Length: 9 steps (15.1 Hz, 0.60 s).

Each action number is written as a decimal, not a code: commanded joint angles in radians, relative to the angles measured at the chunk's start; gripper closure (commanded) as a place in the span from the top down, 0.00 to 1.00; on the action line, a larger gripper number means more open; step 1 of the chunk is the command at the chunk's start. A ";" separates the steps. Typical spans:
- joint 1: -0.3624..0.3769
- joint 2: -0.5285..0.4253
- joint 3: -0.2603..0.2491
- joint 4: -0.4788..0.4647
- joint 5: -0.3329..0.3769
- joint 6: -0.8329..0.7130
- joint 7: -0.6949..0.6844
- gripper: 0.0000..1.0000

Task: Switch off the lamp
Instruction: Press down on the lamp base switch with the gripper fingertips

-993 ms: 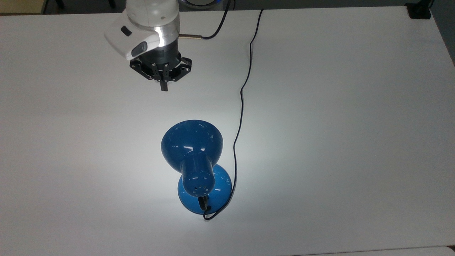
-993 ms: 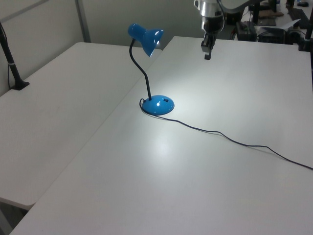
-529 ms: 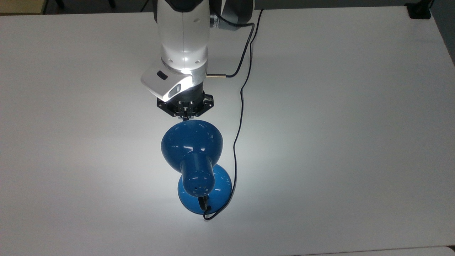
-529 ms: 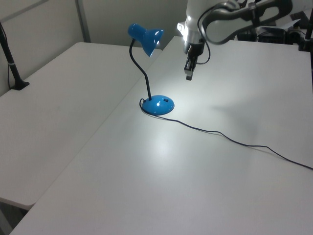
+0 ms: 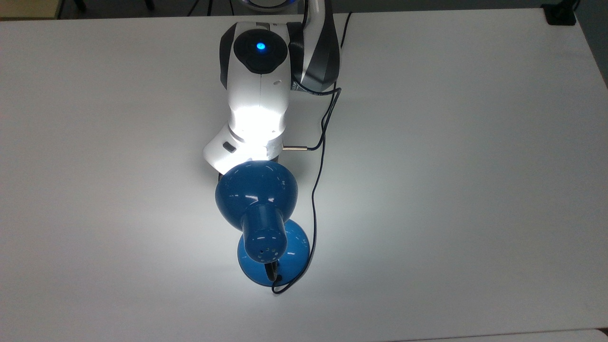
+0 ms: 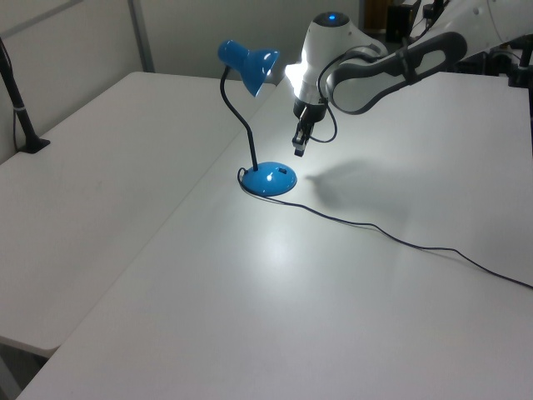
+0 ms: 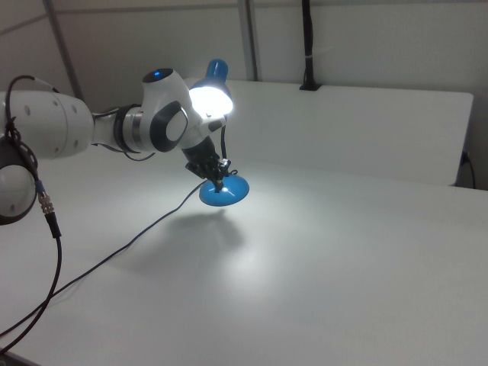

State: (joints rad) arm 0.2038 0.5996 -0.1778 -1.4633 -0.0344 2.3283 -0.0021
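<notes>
The blue lamp is lit, its bell shade (image 5: 256,190) hanging over a bright patch of the white table (image 5: 451,166). Its round base (image 6: 269,179) carries a small dark switch (image 6: 284,173). A thin black cord (image 6: 400,240) trails away from the base. My gripper (image 6: 298,148) hangs shut, fingers pointing down, just above and to the left view's right of the base, below the shade (image 6: 247,65). In the right view the gripper (image 7: 219,180) sits right over the base (image 7: 225,192). From the top, the shade covers the gripper and the white wrist (image 5: 251,137) glares in the lamplight.
A second white table (image 6: 100,167) adjoins on the left view's left, with a black clamped post (image 6: 21,117) on it. A black block (image 5: 560,16) sits at the top view's upper right corner. The arm's own cable (image 5: 327,109) hangs beside the lamp cord.
The arm has swung toward the lamp and come down. The gripper went from open table to under the shade, close above the base. The lamp stays lit and unmoved.
</notes>
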 commanded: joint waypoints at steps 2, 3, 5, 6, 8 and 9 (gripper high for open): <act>0.005 0.086 -0.008 0.087 0.014 0.036 0.014 0.00; 0.006 0.094 -0.008 0.098 0.016 0.036 0.014 0.00; 0.008 0.098 0.009 0.101 0.019 0.036 0.013 0.00; 0.008 0.100 0.021 0.101 0.019 0.036 0.013 0.00; 0.009 0.100 0.023 0.097 0.021 0.034 0.010 0.00; 0.014 0.100 0.023 0.095 0.021 0.029 0.008 0.00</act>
State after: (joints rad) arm 0.2072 0.6908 -0.1537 -1.3769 -0.0342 2.3500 0.0026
